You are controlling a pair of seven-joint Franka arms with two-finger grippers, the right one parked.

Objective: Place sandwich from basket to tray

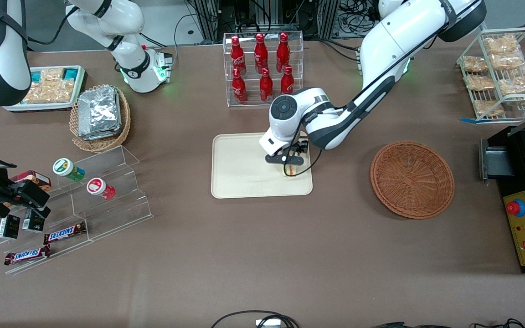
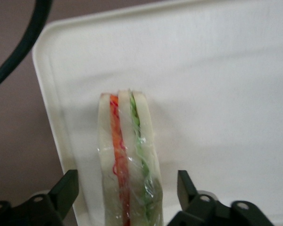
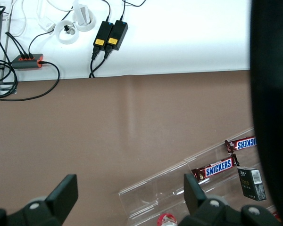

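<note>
Left wrist view shows the sandwich (image 2: 127, 160) standing on edge on the tray (image 2: 217, 75), with its red-orange and green filling layers facing the camera and clear wrap over the bread. It sits between the two fingers (image 2: 66, 190), which are spread wide: a clear gap of tray surface shows on each side of the bread, so neither finger touches it. The sandwich is near the tray's rim, with brown table (image 2: 14, 117) just past that rim on one finger's side.

From the front view, the left arm's gripper (image 1: 288, 160) hangs low over the tray (image 1: 244, 168), at the end of the tray nearer the working arm, and a bit of the sandwich (image 1: 291, 171) peeks out just beneath the fingers. The reddish-brown basket (image 1: 412, 178) lies on the table (image 1: 262, 255) well apart from the fingers, toward the working arm's end, and nothing shows inside it. A clear rack of red bottles (image 1: 262, 66) stands farther from the front camera than the fingers. Toward the parked arm's end lie a lighter basket with foil packs (image 1: 100, 116) and a clear stepped stand (image 1: 84, 200) with snack bars.
</note>
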